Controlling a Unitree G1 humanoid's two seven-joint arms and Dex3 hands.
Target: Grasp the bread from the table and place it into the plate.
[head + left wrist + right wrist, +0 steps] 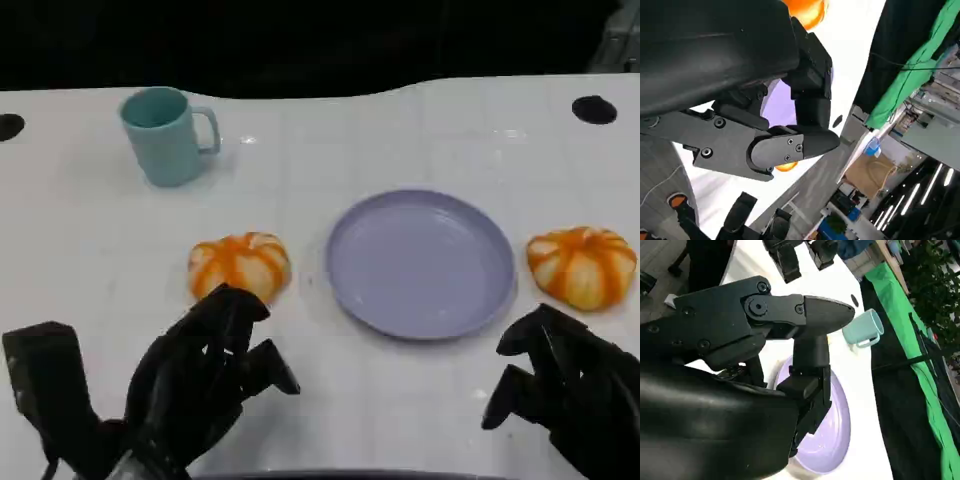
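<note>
A teal mug (165, 135) stands far left. One orange-striped bread (240, 265) lies just beyond the left hand (200, 385), whose fingers are curled and empty. The lavender plate (420, 262) sits mid-table, another bread (582, 265) beside it, above the empty, part-curled right hand (565, 385).

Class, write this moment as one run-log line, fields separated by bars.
left hand: curled, near left bread | right hand: curled, below right bread | plate: empty | mug: upright
</note>
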